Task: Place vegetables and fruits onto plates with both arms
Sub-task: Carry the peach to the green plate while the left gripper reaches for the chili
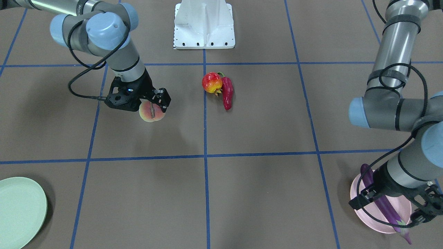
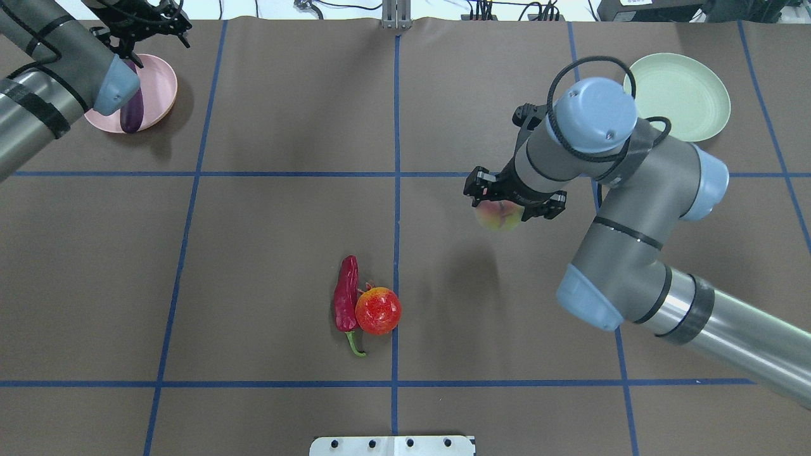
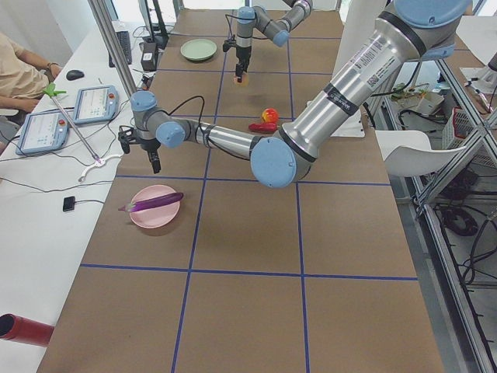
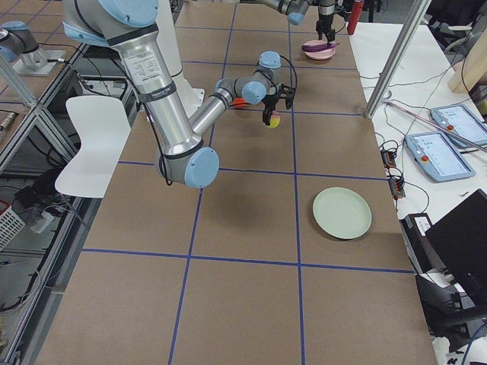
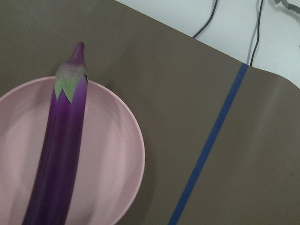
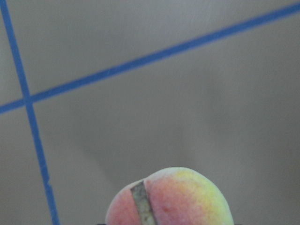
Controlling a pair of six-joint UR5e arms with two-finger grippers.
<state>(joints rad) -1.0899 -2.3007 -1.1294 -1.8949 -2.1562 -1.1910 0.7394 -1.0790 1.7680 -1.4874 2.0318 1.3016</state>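
My right gripper (image 2: 510, 201) is shut on the peach (image 2: 499, 215) and holds it above the table, left of the mint green plate (image 2: 681, 95). The peach also shows in the right wrist view (image 6: 173, 199) and the front view (image 1: 151, 114). The purple eggplant (image 5: 61, 154) lies across the pink plate (image 5: 112, 154). My left gripper (image 3: 153, 162) hangs above that plate, open and clear of the eggplant (image 3: 155, 203). The red chili pepper (image 2: 346, 294) and the pomegranate-like fruit (image 2: 378, 310) lie touching at the table's middle.
The white base block (image 1: 204, 24) stands at the robot's side of the table. Beyond the pink plate's end of the table, a white bench holds tablets (image 3: 93, 105) and cables, and a person (image 3: 19, 66) sits there. A red cylinder (image 3: 23, 330) lies on that bench.
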